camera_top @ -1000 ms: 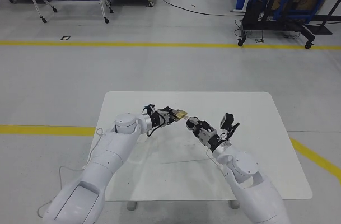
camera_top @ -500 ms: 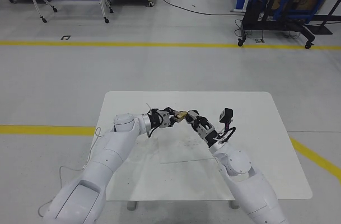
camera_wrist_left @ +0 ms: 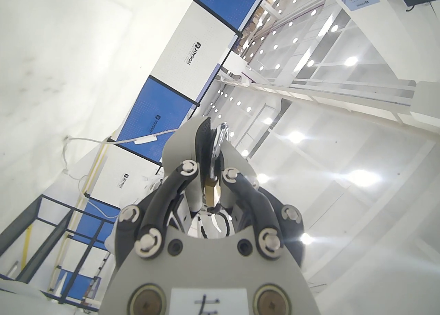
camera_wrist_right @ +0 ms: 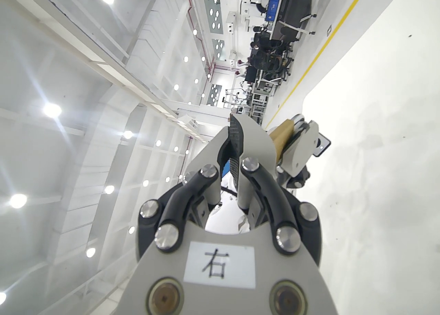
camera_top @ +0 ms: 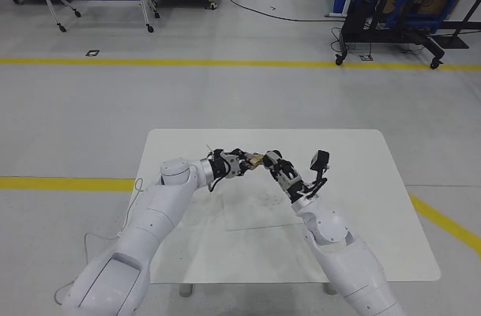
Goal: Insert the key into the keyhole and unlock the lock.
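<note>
A brass padlock (camera_top: pixel 257 160) with a silver shackle is held in the air over the white table (camera_top: pixel 358 150) by my left gripper (camera_top: pixel 248 161), which is shut on it. In the left wrist view the lock's body (camera_wrist_left: pixel 211 192) sits between the fingers of the left gripper (camera_wrist_left: pixel 213 144). My right gripper (camera_top: pixel 270 163) is right beside the lock, almost touching it. Its fingers (camera_wrist_right: pixel 254 144) are shut, apparently with the key (camera_wrist_right: pixel 223 166) pinched between them. Just beyond the right gripper (camera_wrist_right: pixel 235 134) is the lock (camera_wrist_right: pixel 282 136).
Both grippers meet above the back-middle part of the table, well inside its edges. Yellow floor lines (camera_top: pixel 224 62) and wheeled racks (camera_top: pixel 390 31) lie far behind the table.
My right gripper has moved slightly across the table, closing the gap to the lock. The left gripper with the lock has stayed almost in place.
</note>
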